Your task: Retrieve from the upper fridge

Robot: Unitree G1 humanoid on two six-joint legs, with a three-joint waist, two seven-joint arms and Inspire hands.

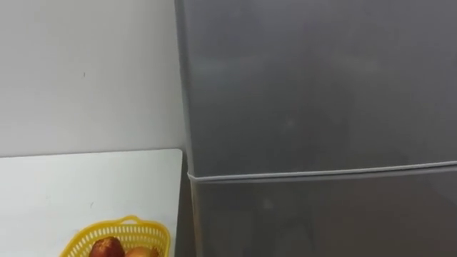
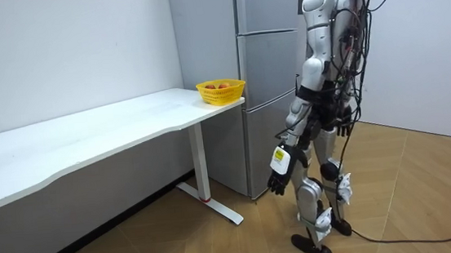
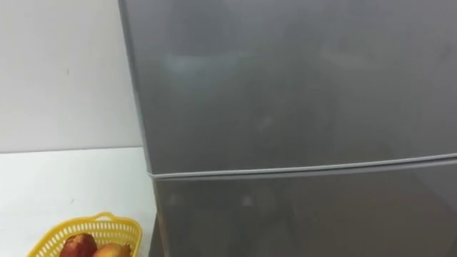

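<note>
I am standing on the wooden floor close in front of the fridge, facing it, with my arms hanging down. My left hand is dangling beside my thigh, its fingers loose and relaxed, gripping nothing. My right hand is hanging on the far side of my hips, largely hidden by my body, and it is open.

Looking down from my head, the nearest thing I am seeing is the yellow basket at my lower left. It is sitting on the white table, close to the table's edge on the fridge side. A red fruit and an orange-coloured one are lying in it side by side. The table is standing just beside the fridge, with a narrow dark gap showing between them.

Straight ahead, the grey fridge is facing me with all three doors shut. The upper door is taking up most of my sight, and a pale seam is separating it from the door beneath. The closed upper door is hiding whatever is inside. Beyond the table, the plain white wall is running up to the fridge's side.
</note>
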